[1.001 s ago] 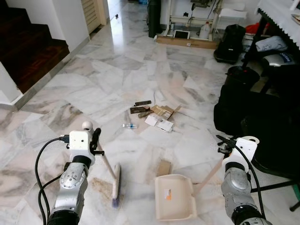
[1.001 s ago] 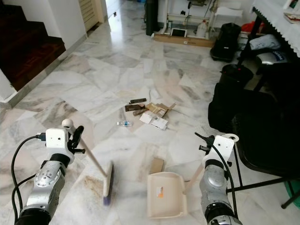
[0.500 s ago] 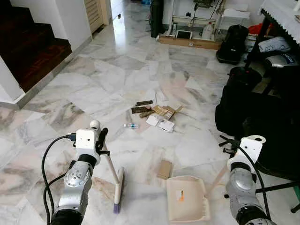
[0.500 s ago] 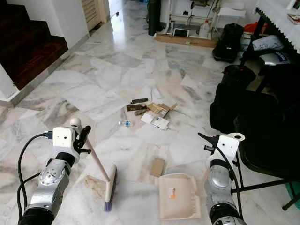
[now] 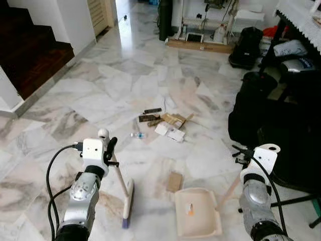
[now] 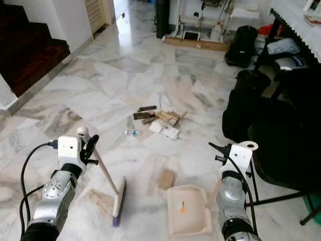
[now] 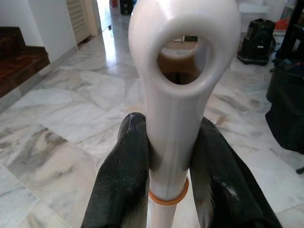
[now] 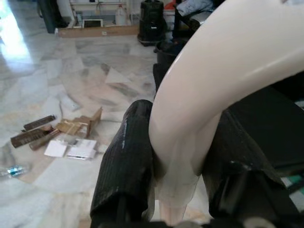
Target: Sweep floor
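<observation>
Marble floor [image 5: 100,85] carries a litter pile [image 5: 165,123] of cardboard and paper scraps ahead of the robot, one cardboard piece [image 5: 174,182] lying just beyond the cream dustpan [image 5: 196,212]. Left gripper [image 7: 166,156] is clamped on the broom [image 5: 125,193] handle, brush head resting on the floor left of the dustpan. Right gripper [image 8: 178,166] is closed around the dustpan's handle, pan flat on the floor.
</observation>
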`<state>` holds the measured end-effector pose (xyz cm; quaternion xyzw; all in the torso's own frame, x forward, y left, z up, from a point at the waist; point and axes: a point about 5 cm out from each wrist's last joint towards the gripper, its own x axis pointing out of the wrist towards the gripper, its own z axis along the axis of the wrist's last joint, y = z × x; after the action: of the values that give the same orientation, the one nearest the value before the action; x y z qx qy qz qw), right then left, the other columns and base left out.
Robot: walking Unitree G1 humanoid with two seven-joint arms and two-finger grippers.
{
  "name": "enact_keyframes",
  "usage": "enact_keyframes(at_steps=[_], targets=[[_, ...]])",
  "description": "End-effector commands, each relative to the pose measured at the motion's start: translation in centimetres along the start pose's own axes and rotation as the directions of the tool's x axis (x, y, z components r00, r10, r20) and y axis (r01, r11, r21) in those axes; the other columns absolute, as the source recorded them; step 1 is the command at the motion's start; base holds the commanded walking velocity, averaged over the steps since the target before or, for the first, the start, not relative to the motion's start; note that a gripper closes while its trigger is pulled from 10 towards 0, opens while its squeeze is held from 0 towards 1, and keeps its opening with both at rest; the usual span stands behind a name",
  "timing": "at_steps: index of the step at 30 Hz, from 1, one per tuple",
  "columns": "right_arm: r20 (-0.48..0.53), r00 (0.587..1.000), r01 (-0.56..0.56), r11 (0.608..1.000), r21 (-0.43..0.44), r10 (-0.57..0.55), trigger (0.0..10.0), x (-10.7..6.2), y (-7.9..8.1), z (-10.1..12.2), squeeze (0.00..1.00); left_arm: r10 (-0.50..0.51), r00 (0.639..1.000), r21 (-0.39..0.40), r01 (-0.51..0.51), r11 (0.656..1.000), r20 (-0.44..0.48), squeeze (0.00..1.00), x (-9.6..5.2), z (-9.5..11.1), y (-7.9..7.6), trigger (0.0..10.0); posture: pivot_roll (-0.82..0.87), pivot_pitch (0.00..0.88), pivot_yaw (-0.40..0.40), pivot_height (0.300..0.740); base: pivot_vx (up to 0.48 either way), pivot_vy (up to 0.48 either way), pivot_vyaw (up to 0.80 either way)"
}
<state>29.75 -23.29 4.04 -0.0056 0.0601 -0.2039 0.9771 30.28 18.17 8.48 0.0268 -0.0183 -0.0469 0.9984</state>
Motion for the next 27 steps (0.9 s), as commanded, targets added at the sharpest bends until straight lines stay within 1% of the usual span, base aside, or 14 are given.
enact_keyframes(at_steps=[1,3,4,6,17,27], targets=[[0.066,0.998,-0.004,1.0,0.031,0.001,10.0,0.42,0.13,1.32,0.0,-0.022,0.997,0.006,0.022,1.0,0.073,0.0,0.61,1.67,-0.31,10.0,-0.01,0.0,-0.014,0.74,0.274,0.0,-0.8],[0.064,0.998,-0.004,0.999,0.035,0.002,10.0,0.42,0.17,1.29,0.0,-0.023,0.997,0.006,0.022,1.0,0.074,0.0,0.61,1.69,-0.31,10.0,-0.01,0.0,-0.015,0.74,0.287,0.0,-0.8],[0.066,0.998,-0.006,1.0,0.022,0.004,10.0,0.43,0.19,1.32,0.0,-0.023,0.997,0.006,0.023,1.0,0.075,0.0,0.62,1.7,-0.3,10.0,-0.01,0.0,-0.015,0.74,0.3,0.0,-0.8],[0.086,0.996,-0.01,1.0,0.005,0.009,10.0,0.44,0.28,1.55,0.0,-0.024,0.997,0.008,0.024,1.0,0.076,0.0,0.68,1.77,-0.31,10.0,-0.01,0.0,-0.016,0.74,0.304,0.0,0.0],[0.094,0.995,-0.019,1.0,0.016,0.017,10.0,0.47,0.52,1.73,0.0,-0.022,0.996,0.008,0.022,1.0,0.081,0.0,0.58,1.85,-0.16,10.0,-0.01,0.0,-0.015,0.74,0.306,0.0,0.0],[0.1,0.995,-0.02,1.0,0.014,0.019,10.0,0.52,0.61,1.86,0.0,-0.024,0.996,0.005,0.024,1.0,0.09,0.0,0.78,2.21,-0.17,10.0,-0.01,0.0,-0.017,0.74,0.308,0.0,0.0]])
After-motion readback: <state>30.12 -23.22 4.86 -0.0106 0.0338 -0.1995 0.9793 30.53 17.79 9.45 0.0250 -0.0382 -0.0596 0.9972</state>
